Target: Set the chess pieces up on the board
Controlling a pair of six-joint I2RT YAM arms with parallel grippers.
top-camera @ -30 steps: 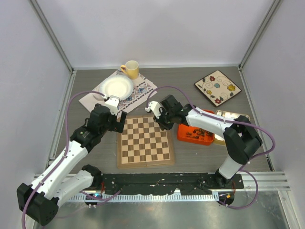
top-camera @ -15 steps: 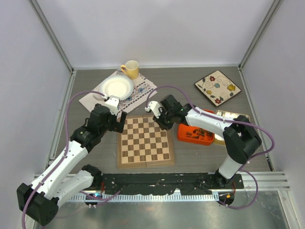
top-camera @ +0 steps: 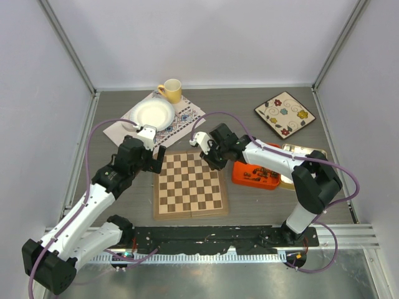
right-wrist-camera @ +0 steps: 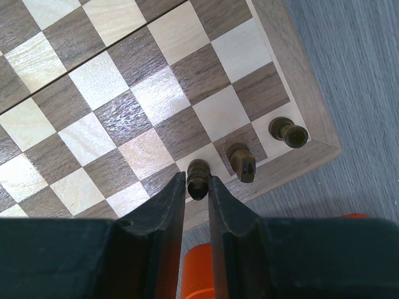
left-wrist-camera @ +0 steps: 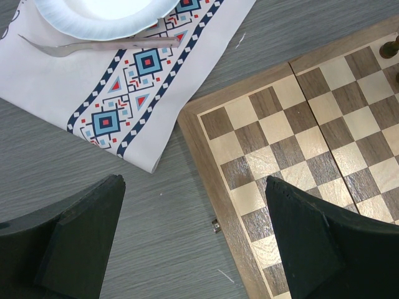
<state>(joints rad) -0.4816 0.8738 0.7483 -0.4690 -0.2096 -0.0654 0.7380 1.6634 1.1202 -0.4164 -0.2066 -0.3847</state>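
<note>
The chessboard [top-camera: 190, 185] lies flat between the arms. My right gripper [top-camera: 209, 163] is over its far right corner, and its fingers are opening around a dark chess piece [right-wrist-camera: 197, 179] standing on a pale square of the edge row. Two more dark pieces [right-wrist-camera: 241, 163] [right-wrist-camera: 288, 132] stand beside it, the last on the corner square. My left gripper [left-wrist-camera: 194, 184] is open and empty, well above the board's far left edge [left-wrist-camera: 212, 180], one finger over the table and one over the board. A dark piece [left-wrist-camera: 391, 47] shows at the right edge of the left wrist view.
An orange tray [top-camera: 255, 175] sits right of the board under my right arm. A floral square plate [top-camera: 285, 114] lies at the back right. A white plate [top-camera: 154, 114], a fork [left-wrist-camera: 100, 45] and a yellow mug [top-camera: 171, 91] rest on or near a patterned placemat [left-wrist-camera: 124, 106] at the back left.
</note>
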